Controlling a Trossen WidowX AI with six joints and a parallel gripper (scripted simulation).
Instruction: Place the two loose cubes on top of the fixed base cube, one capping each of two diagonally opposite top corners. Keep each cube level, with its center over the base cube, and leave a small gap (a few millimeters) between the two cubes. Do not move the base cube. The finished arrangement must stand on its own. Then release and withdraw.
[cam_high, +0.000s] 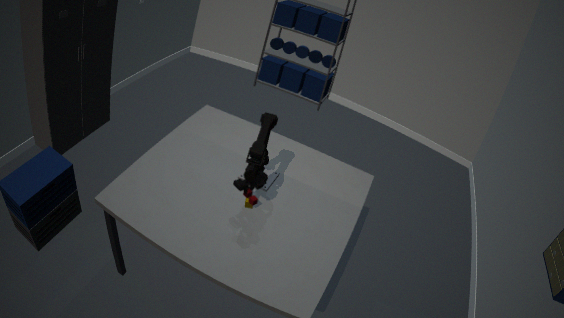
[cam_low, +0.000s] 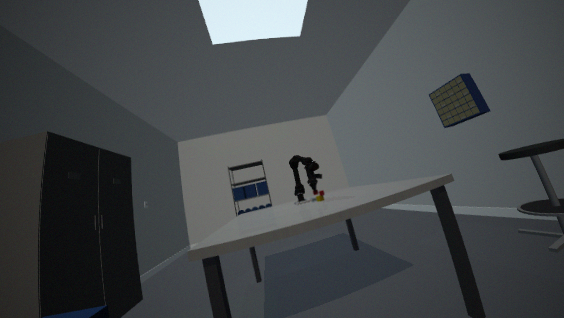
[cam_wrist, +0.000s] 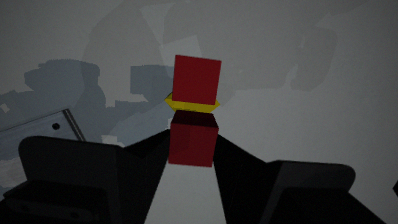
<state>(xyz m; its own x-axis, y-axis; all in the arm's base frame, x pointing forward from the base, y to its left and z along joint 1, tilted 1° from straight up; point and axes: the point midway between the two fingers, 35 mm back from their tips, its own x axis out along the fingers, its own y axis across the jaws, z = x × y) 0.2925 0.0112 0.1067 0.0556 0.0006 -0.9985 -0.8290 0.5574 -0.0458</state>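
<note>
The yellow base cube (cam_high: 248, 203) (cam_low: 320, 199) (cam_wrist: 194, 107) stands on the table. One red cube (cam_high: 254, 200) (cam_low: 322, 192) (cam_wrist: 196, 80) rests on its top, toward one corner, and hides much of it in the wrist view. My gripper (cam_high: 248, 191) (cam_low: 315, 190) (cam_wrist: 192, 137) is shut on the other red cube (cam_high: 247, 193) (cam_low: 315, 192) (cam_wrist: 192, 146). In the exterior view this held cube is beside the placed one at about its height. In the wrist view it is just below the yellow strip; whether it touches either cube I cannot tell.
The white table (cam_high: 195, 165) (cam_low: 260, 225) bears the arm. A pale plate with dark holes (cam_high: 271, 182) (cam_wrist: 37, 132) lies near the arm's base. A shelf rack, a dark cabinet (cam_high: 77, 65) (cam_low: 85, 215) and blue boxes (cam_high: 40, 182) stand off the table.
</note>
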